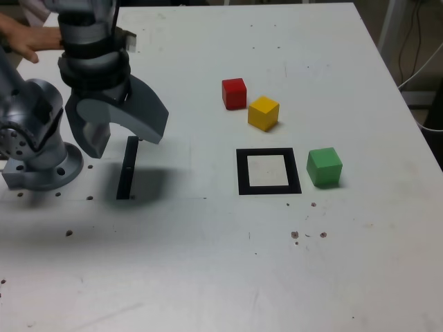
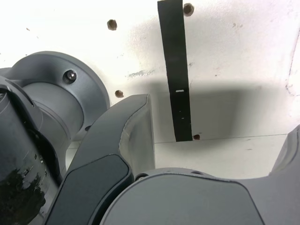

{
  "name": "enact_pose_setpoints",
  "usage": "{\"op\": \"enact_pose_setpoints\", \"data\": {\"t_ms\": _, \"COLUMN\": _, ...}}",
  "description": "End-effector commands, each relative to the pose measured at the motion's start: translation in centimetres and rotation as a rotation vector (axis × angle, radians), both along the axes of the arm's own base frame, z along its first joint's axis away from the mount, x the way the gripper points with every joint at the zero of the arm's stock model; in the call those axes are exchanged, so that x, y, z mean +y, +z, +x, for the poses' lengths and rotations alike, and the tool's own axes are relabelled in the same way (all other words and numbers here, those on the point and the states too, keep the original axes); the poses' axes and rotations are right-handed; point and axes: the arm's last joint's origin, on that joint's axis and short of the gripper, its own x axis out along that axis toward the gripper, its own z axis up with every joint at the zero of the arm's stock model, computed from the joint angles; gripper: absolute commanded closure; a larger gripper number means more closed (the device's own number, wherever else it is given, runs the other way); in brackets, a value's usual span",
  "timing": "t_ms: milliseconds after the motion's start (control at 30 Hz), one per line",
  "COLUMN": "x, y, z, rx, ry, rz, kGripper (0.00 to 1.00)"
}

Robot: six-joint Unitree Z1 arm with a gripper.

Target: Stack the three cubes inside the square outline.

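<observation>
In the exterior view the red cube [image 1: 234, 93], the yellow cube [image 1: 264, 113] and the green cube [image 1: 324, 167] sit apart on the white table. The red and yellow ones lie behind the square outline [image 1: 268, 171]; the green one rests just beside the outline on the exterior view's right. My gripper [image 1: 122, 140] hangs open and empty at the exterior view's left, far from all three cubes, above a thin black strip [image 1: 127, 168]. The wrist view shows two grey fingers [image 2: 126, 136], the strip [image 2: 177, 75] and bare table, no cube.
The arm's grey base [image 1: 38, 162] stands at the exterior view's left edge. A person's hand [image 1: 21, 36] rests at the far left corner. Cables [image 1: 422, 69] hang past the table's right edge. Small screw holes [image 1: 304, 235] dot the tabletop.
</observation>
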Motion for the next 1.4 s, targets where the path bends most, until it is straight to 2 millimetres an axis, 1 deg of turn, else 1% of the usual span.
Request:
{"op": "enact_pose_setpoints", "data": {"t_ms": 0, "x": 0.0, "y": 0.1, "z": -0.2, "rx": 0.004, "ry": -0.001, "rz": -0.004, "kGripper": 0.01}}
{"op": "enact_pose_setpoints", "data": {"t_ms": 433, "x": -0.1, "y": 0.4, "z": 0.1, "rx": 0.003, "ry": -0.012, "rz": -0.014, "kGripper": 0.01}}
{"op": "enact_pose_setpoints", "data": {"t_ms": 567, "x": 0.0, "y": 1.1, "z": 1.4, "rx": -0.023, "ry": -0.046, "rz": -0.014, "kGripper": 0.01}}
{"op": "enact_pose_setpoints", "data": {"t_ms": 700, "x": 0.8, "y": 1.9, "z": 3.0, "rx": -0.048, "ry": -0.052, "rz": 0.0, "kGripper": 0.01}}
{"op": "enact_pose_setpoints", "data": {"t_ms": 900, "x": 3.4, "y": 3.3, "z": 6.2, "rx": -0.069, "ry": -0.013, "rz": 0.022, "kGripper": 0.01}}
{"op": "enact_pose_setpoints", "data": {"t_ms": 1100, "x": 6.4, "y": 5.3, "z": 10.1, "rx": -0.06, "ry": 0.022, "rz": 0.038, "kGripper": 0.02}}
{"op": "enact_pose_setpoints", "data": {"t_ms": 1167, "x": 7.7, "y": 6.0, "z": 11.6, "rx": -0.057, "ry": 0.037, "rz": 0.049, "kGripper": 0.02}}
{"op": "enact_pose_setpoints", "data": {"t_ms": 1267, "x": 9.6, "y": 6.4, "z": 13.1, "rx": -0.053, "ry": 0.066, "rz": 0.057, "kGripper": 0.02}}
{"op": "enact_pose_setpoints", "data": {"t_ms": 1367, "x": 11.5, "y": 6.3, "z": 14.1, "rx": -0.043, "ry": 0.104, "rz": 0.054, "kGripper": 0.02}}
